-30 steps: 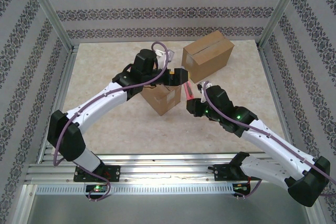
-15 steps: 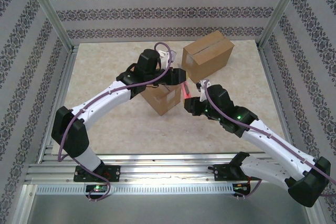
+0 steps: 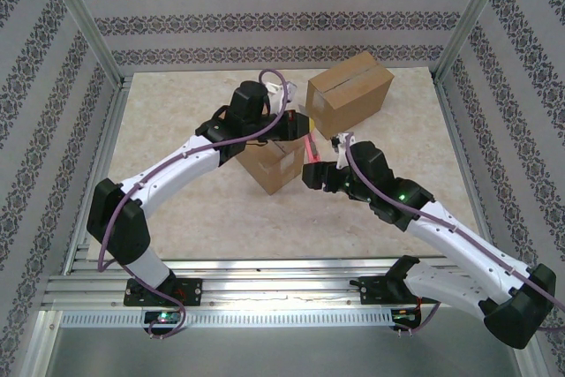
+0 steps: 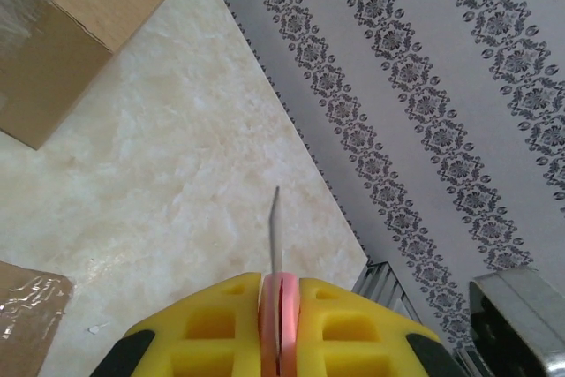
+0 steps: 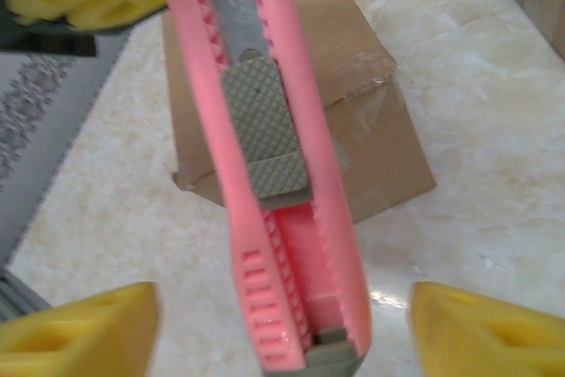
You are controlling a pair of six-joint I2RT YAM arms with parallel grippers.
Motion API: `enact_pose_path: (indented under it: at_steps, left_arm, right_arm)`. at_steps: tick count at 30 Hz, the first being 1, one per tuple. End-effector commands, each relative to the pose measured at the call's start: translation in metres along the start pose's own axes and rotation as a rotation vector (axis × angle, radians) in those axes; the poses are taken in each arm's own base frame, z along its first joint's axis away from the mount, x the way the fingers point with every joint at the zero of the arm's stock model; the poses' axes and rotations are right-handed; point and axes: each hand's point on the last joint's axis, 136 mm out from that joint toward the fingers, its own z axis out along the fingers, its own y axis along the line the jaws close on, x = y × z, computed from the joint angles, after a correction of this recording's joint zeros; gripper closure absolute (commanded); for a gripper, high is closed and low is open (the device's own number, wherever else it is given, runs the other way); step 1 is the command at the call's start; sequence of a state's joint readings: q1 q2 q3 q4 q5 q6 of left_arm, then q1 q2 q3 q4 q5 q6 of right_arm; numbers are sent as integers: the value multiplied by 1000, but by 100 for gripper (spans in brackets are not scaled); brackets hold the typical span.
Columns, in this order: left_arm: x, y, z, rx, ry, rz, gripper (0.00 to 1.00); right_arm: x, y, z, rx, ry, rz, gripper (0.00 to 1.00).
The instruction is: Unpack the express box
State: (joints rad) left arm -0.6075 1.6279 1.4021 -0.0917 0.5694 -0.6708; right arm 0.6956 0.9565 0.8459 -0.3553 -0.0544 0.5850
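Presently, left to right in the top view. The left pincer (image 3: 296, 125) hangs above the near carton (image 3: 274, 169), which sits mid-worktop (image 3: 177, 130). The left wrist view shows its yellow fingers (image 4: 221, 306) clenched on the pink utility knife (image 4: 281, 306), with the thin blade (image 4: 274, 227) sticking out past them over bare marble.

The utility knife is off the worktop, between the two pincers and just right of the near carton's top. The right wrist view shows the handle running up the frame with its grey slider (image 5: 262, 125) facing the camera.

The right pincer (image 3: 311, 171) is released. Its yellow fingers (image 5: 84, 328) stand wide on either side of the handle's butt end, and neither touches it. The far carton (image 3: 349, 94) stands well apart, toward the back right.

Progress, as a judgement: early. The knife is in hand and the blade is out, but both cartons look closed. The near carton, probably the express box, shows clear tape along its flap edge (image 5: 371, 86) with no visible cut. Left to do: slit the tape, fold back the flaps, lift out the contents.
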Motion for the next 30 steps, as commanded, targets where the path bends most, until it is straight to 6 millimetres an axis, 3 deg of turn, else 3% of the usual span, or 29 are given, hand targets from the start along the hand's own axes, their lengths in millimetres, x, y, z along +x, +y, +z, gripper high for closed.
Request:
enact_pose_path:
  at_steps: [1,6,9,19,30]
  left_arm:
    - [-40,-17,-28,111,-109,-1,100]
    - [-84,-40,-71,299,-211,-23,100]
    - [-96,-48,-90,362,-263,-24,100]
    - [-91,-54,-105,419,-318,-29,100]
    - [-91,-56,-110,450,-348,-35,100]
  right_arm:
    - [-28,15,-15,-92,-112,53,12]
    - [-49,30,-16,-247,-166,141,6]
    - [-64,44,-18,-366,-218,173,7]
    - [-103,86,-29,-625,-318,172,26]
    - [-112,96,-25,-689,-323,196,53]
